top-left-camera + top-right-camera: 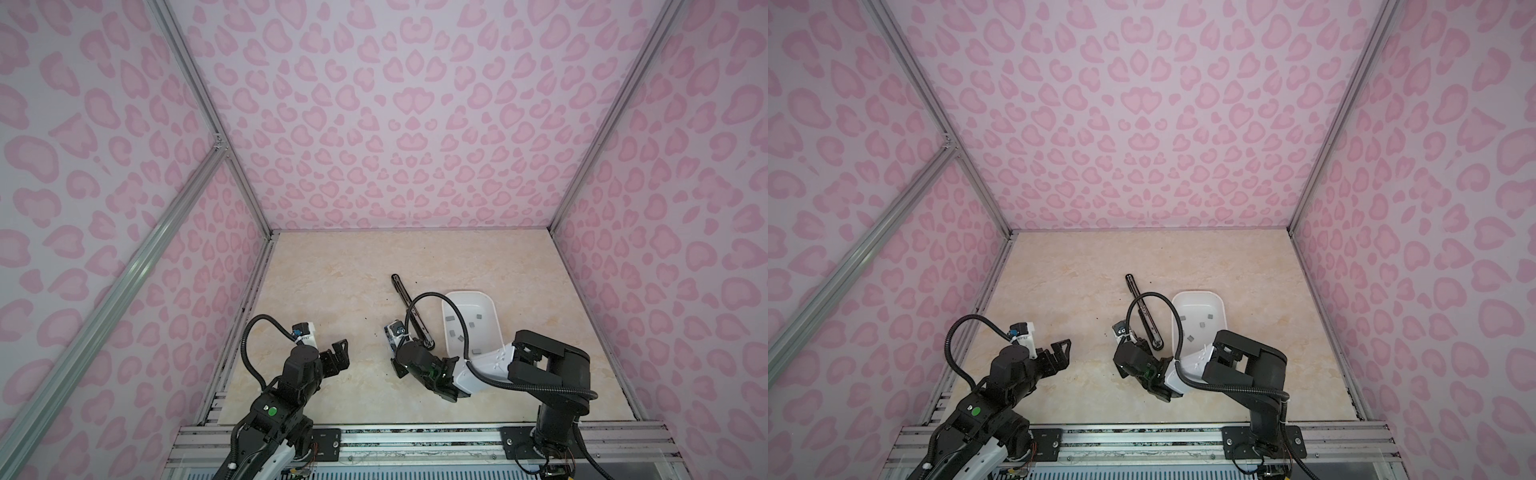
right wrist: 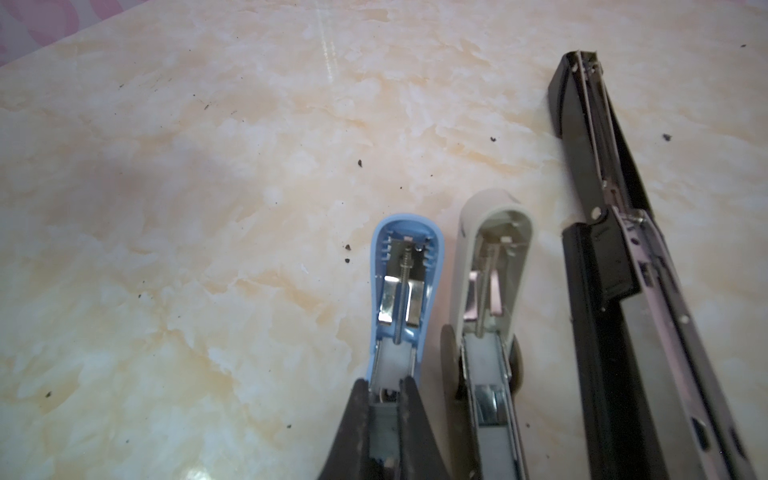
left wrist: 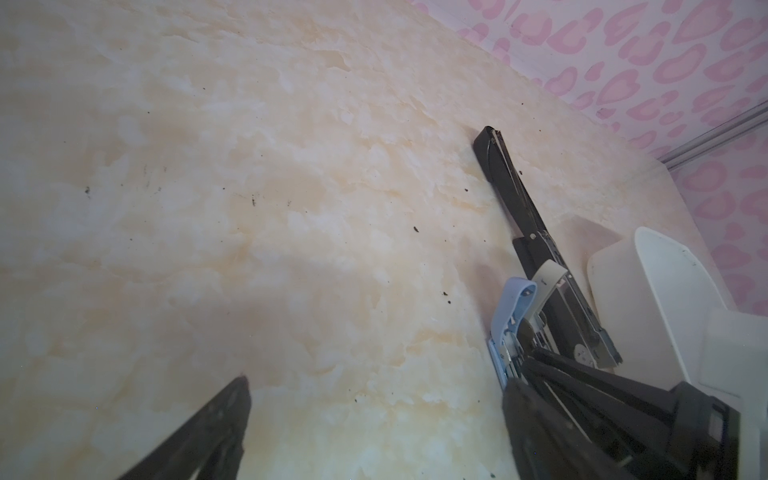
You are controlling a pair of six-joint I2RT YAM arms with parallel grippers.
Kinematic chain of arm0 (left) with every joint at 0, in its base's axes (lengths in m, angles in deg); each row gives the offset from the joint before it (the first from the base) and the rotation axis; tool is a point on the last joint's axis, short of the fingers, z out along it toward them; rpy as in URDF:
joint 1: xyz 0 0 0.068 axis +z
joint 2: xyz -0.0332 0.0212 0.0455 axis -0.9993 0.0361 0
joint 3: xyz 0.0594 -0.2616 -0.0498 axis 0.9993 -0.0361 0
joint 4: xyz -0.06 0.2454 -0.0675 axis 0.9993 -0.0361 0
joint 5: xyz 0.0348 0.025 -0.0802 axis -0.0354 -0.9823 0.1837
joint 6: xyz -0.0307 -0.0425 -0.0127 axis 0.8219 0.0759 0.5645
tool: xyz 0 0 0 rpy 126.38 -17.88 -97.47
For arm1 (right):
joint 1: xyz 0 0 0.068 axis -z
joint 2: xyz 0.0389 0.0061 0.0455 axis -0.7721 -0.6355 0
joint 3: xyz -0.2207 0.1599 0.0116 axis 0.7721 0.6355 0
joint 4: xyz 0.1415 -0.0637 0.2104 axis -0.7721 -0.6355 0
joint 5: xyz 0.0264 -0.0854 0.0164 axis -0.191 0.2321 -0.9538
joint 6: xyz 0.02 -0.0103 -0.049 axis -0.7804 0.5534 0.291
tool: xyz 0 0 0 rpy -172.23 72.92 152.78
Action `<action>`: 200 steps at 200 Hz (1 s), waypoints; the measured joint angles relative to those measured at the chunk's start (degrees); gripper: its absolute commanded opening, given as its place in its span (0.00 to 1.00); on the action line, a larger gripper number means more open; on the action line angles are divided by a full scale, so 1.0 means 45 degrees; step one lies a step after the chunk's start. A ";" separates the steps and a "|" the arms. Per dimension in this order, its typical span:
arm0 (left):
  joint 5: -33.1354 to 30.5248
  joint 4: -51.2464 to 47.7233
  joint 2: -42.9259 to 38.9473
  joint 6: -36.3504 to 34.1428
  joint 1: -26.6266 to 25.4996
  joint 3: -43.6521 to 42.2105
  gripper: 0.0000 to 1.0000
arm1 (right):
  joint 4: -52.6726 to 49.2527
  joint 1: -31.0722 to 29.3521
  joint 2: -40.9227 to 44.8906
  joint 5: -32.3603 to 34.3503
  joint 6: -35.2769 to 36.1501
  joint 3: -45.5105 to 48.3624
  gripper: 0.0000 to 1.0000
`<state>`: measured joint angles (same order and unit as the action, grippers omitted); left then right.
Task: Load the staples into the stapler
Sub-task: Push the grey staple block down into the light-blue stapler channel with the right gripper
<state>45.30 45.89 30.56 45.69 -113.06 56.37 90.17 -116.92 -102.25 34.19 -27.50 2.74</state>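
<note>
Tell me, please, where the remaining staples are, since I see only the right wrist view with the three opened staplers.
Observer: Several grey staple blocks lie loose in a white tray, just right of the long black stapler.
Operator: Is the tray fully in sight?
Observer: No, the right arm crosses its near end and hides part of it.
Operator: And the other gripper?
Observer: The left gripper is open and holds nothing, over bare table well left of the black stapler.
</note>
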 measured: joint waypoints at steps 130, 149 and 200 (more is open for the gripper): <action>0.0000 0.0000 0.0000 0.0024 0.0000 0.0000 0.95 | -0.0049 -0.0058 -0.0136 -0.0034 -0.0068 -0.0049 0.09; 0.0000 0.0000 0.0000 0.0044 0.0000 0.0000 0.95 | -0.0049 -0.0053 -0.0146 -0.0024 -0.0107 -0.0058 0.09; 0.0000 0.0000 0.0000 0.0044 0.0000 0.0000 0.95 | -0.0291 -0.0058 -0.0146 0.0092 -0.0369 -0.0155 0.09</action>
<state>45.30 45.89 30.56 45.88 -113.06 56.37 88.86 -117.18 -102.90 34.61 -29.16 2.04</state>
